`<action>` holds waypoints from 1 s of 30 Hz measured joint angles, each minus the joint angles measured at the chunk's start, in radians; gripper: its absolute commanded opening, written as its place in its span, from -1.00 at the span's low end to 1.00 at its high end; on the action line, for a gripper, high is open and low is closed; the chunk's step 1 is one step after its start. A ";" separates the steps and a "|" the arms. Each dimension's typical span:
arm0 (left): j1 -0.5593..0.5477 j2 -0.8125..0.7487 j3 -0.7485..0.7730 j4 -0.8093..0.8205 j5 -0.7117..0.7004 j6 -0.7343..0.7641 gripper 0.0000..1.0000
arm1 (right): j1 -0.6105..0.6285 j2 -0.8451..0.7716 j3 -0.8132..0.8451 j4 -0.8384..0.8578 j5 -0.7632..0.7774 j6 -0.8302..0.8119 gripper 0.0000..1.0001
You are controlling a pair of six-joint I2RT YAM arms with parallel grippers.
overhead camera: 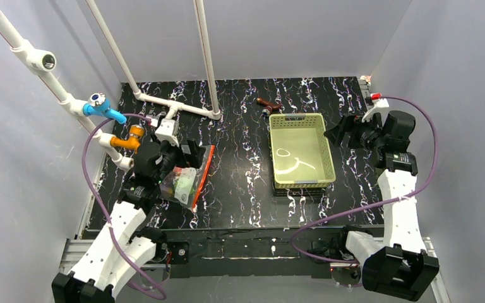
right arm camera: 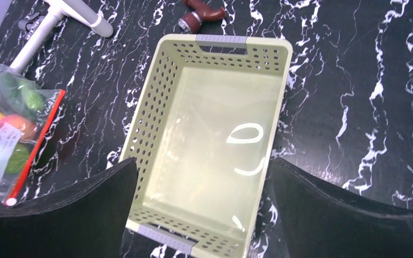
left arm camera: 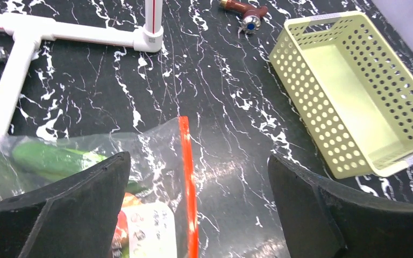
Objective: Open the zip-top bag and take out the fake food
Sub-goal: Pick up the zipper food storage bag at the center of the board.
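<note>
A robotics lab cell: plain grey walls (overhead camera: 278, 38), marbled black table (overhead camera: 240, 183), white pipe frame (overhead camera: 206, 50)

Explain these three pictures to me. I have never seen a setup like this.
Two robot arms are bolted at the near edge of a black marbled table. One picture looks down from above; the other two come from a camera on each wrist, so the black shapes at the bottom are that arm's own fingers. The left hand hangs open over a zip-top bag of fake food. The right hand is open beside a yellow-green basket. A brown tap-like piece and white pipes lie farther back. Nothing is held.
</note>
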State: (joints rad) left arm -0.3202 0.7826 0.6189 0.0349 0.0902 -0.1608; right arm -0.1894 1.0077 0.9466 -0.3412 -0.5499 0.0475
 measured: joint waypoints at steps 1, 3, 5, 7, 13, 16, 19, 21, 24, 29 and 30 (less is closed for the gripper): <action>0.000 -0.021 0.007 -0.028 0.000 -0.017 0.99 | -0.003 -0.010 0.000 -0.018 -0.001 0.010 0.99; 0.000 -0.055 0.015 -0.072 0.006 -0.048 0.99 | -0.007 -0.031 0.000 -0.034 -0.002 0.025 0.99; 0.000 -0.076 0.018 -0.103 0.023 -0.076 0.99 | -0.008 -0.050 0.000 -0.045 -0.007 0.034 0.99; 0.000 -0.079 0.022 -0.125 0.046 -0.105 0.99 | -0.008 -0.060 0.000 -0.055 -0.020 0.040 0.99; 0.000 -0.028 0.084 -0.204 0.109 -0.173 0.99 | -0.010 -0.064 0.000 -0.062 -0.057 0.055 0.99; 0.000 0.010 0.110 -0.241 0.158 -0.194 0.99 | -0.013 -0.064 -0.006 -0.059 -0.084 0.046 0.99; -0.013 0.047 0.131 -0.271 0.196 -0.211 0.99 | -0.014 -0.065 -0.033 -0.061 -0.162 -0.007 0.99; -0.060 0.076 0.147 -0.299 0.189 -0.214 0.99 | -0.014 -0.065 -0.060 -0.066 -0.248 -0.069 0.99; -0.192 0.120 0.185 -0.358 0.134 -0.210 0.99 | -0.013 -0.063 -0.086 -0.095 -0.370 -0.167 0.99; -0.368 0.198 0.251 -0.450 -0.041 -0.203 0.99 | -0.011 -0.054 -0.093 -0.150 -0.488 -0.312 0.99; -0.389 0.213 0.261 -0.472 -0.094 -0.205 0.99 | -0.011 -0.048 -0.093 -0.166 -0.505 -0.338 0.99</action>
State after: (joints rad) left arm -0.7097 0.9958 0.8795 -0.4366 -0.0036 -0.3660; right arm -0.2005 0.9596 0.8536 -0.5076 -1.0546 -0.2909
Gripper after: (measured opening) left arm 0.992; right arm 0.995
